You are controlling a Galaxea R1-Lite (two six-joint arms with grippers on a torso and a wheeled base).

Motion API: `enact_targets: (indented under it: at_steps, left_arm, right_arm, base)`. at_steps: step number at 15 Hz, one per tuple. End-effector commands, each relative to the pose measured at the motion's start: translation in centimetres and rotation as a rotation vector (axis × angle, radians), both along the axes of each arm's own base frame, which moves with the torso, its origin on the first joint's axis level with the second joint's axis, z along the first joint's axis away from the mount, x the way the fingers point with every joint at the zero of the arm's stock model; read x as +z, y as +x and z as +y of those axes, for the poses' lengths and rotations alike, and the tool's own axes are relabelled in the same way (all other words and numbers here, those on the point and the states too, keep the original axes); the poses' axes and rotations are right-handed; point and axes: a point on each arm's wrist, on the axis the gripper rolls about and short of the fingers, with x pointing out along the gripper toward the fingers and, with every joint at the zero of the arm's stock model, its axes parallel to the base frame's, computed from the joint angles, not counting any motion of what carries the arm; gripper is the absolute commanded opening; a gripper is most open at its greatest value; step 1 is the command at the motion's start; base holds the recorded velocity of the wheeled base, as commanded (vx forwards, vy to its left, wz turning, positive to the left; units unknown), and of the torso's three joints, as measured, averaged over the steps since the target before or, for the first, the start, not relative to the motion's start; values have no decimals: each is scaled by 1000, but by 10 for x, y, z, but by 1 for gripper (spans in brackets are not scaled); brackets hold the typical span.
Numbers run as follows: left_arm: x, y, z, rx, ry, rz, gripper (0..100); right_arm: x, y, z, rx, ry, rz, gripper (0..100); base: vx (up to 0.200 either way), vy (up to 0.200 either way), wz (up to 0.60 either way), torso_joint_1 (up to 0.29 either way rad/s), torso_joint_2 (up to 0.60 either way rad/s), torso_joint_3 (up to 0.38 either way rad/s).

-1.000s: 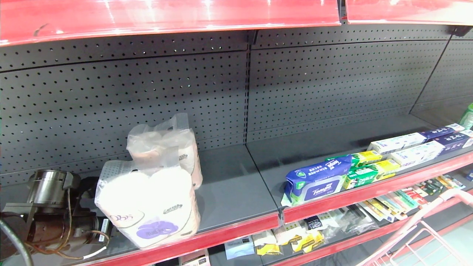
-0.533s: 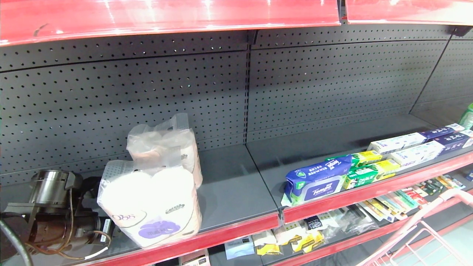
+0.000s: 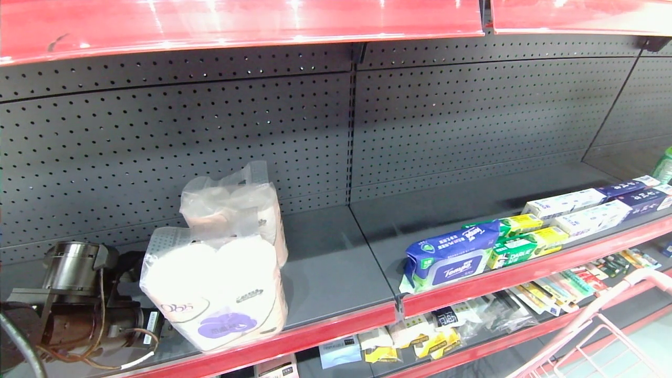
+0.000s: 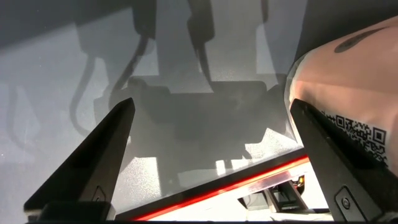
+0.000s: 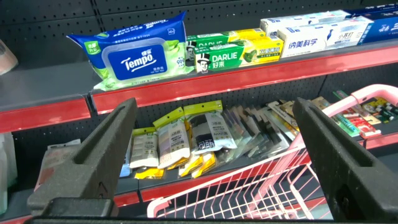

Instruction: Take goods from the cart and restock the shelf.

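A white pack of toilet rolls [image 3: 215, 291] with a purple label stands at the front left of the grey shelf [image 3: 336, 268]. A second, clear-wrapped pack [image 3: 233, 210] stands right behind it. My left arm [image 3: 79, 304] lies on the shelf just left of the front pack. In the left wrist view my left gripper [image 4: 214, 162] is open over bare shelf, and the pack [image 4: 354, 93] lies against the outside of one finger [image 4: 348, 174]. My right gripper [image 5: 214, 155] hangs open and holds nothing, above the pink cart [image 5: 280, 180].
A blue pack of wet wipes [image 3: 451, 254] and green, yellow and white toothpaste boxes [image 3: 567, 210] line the shelf's right front edge. The lower shelf [image 5: 205, 140] holds hanging packets. A red shelf [image 3: 236, 21] runs overhead. The pink cart's corner [image 3: 604, 336] is at the lower right.
The front toilet roll pack has slid slightly to the right along the shelf, and the left arm has shifted a little with it.
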Motion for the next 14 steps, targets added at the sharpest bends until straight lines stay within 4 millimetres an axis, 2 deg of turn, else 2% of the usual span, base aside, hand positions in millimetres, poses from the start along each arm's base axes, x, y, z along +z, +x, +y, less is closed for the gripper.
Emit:
enact_targets:
  at_steps: [1, 12, 14]
  left_arm:
    - [0, 0, 0, 1, 0, -1, 100]
    - [1, -2, -1, -6, -1, -7, 100]
    - [20, -7, 12, 0, 76, -118, 100]
  right_arm:
    - [0, 0, 0, 1, 0, 1, 100]
    - [0, 0, 0, 1, 0, 1, 100]
    - [0, 0, 0, 1, 0, 1, 100]
  base:
    - [0, 0, 0, 0, 0, 0]
    - [0, 0, 0, 0, 0, 0]
    - [0, 0, 0, 0, 0, 0]
